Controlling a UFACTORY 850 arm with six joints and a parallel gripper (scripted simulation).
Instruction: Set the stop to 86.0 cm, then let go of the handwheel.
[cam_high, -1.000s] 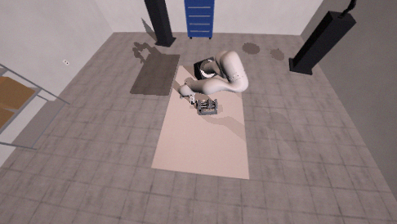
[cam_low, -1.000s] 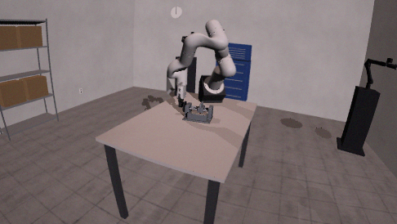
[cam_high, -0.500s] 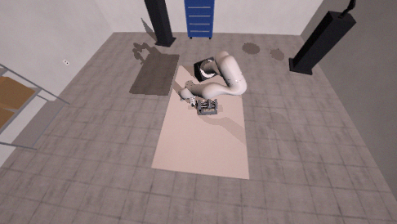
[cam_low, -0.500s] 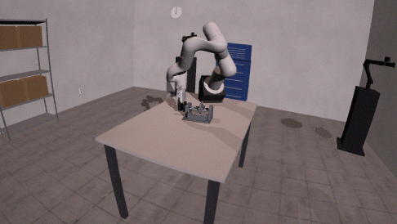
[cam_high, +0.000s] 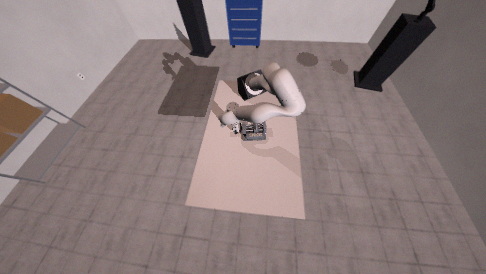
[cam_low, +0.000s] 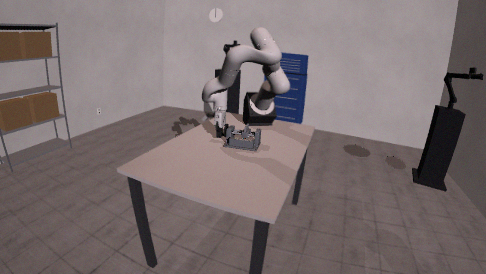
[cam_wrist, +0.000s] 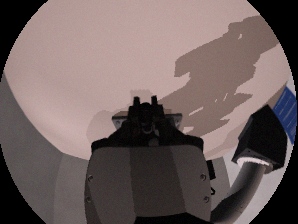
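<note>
Pale walls (cam_high: 310, 20) (cam_low: 360, 45); gray tiled floor (cam_high: 125, 200) (cam_low: 350, 225). At rear: blue cabinet (cam_high: 244, 24) (cam_low: 292, 97). At left in exterior view: open rack (cam_low: 60, 80) with brown boxes (cam_low: 30, 110). On rear wall: round clock (cam_low: 216, 15).

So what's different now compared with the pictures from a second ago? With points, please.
The gripper (cam_high: 236, 129) (cam_low: 219, 133) (cam_wrist: 145, 103) has come down and straightened, now low beside the left end of the grey device (cam_high: 254, 135) (cam_low: 242, 142) in the exterior view. Whether it has gripped anything there can't be made out. The device hasn't visibly moved.
</note>
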